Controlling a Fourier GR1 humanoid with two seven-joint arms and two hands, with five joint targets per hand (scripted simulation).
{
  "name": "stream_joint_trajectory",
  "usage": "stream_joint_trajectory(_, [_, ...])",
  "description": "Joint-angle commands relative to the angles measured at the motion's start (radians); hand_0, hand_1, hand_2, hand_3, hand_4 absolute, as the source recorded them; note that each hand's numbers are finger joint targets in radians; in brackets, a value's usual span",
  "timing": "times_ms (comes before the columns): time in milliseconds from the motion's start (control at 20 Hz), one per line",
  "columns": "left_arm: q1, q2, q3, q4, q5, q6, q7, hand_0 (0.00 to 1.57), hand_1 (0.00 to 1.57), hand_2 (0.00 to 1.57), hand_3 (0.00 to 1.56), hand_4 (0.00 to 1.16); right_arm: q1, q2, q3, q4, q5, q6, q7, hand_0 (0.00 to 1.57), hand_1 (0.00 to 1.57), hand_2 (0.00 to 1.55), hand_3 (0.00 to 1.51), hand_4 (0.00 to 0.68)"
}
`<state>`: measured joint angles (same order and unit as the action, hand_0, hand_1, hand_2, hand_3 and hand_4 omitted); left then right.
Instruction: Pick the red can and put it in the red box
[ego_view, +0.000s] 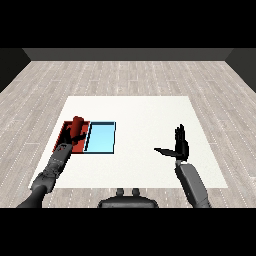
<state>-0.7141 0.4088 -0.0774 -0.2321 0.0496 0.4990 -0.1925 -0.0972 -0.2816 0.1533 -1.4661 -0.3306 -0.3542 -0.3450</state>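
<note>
At left of frame, over the red tray (65, 131), the left hand (74, 137) curls round the red can (78, 123), likely light, rigid, slick-walled, best held mid-body; the right hand (180, 145) hangs spread.

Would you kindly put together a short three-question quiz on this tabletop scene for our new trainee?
1. True or false: the red can stands on the bare white table, away from both trays.
2. Which tray lies nearer the right hand? A) red tray B) light blue tray
3. Fill in: the left hand is over the ___ tray.

Key
1. False: the can is over the red tray, at the left hand's fingers.
2. B.
3. Red. The right hand is open above the table, holding nothing.
</note>
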Motion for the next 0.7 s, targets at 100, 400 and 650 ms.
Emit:
stream_joint_trajectory(100, [-0.015, -0.013, 0.011, 0.162, -0.012, -0.003, 0.073, 0.83, 0.83, 0.8, 0.49, 0.79, -0.008, 0.034, -0.004, 0.106, 0.01, 0.022, -0.073, 0.0, 0.0, 0.0, 0.0, 0.0])
stream_joint_trajectory(400, [-0.017, 0.041, 0.068, 0.203, 0.037, -0.082, 0.127, 1.49, 1.49, 1.34, 0.0, 0.65, -0.091, 0.037, -0.025, 0.136, 0.002, 0.028, -0.04, 0.0, 0.0, 0.0, 0.0, 0.0])
stream_joint_trajectory(650, [0.019, 0.03, 0.059, 0.203, 0.023, -0.102, 0.097, 0.0, 0.0, 0.0, 0.0, 0.0, -0.051, 0.008, -0.059, 0.053, -0.022, 0.038, -0.026, 0.0, 0.0, 0.0, 0.0, 0.0])
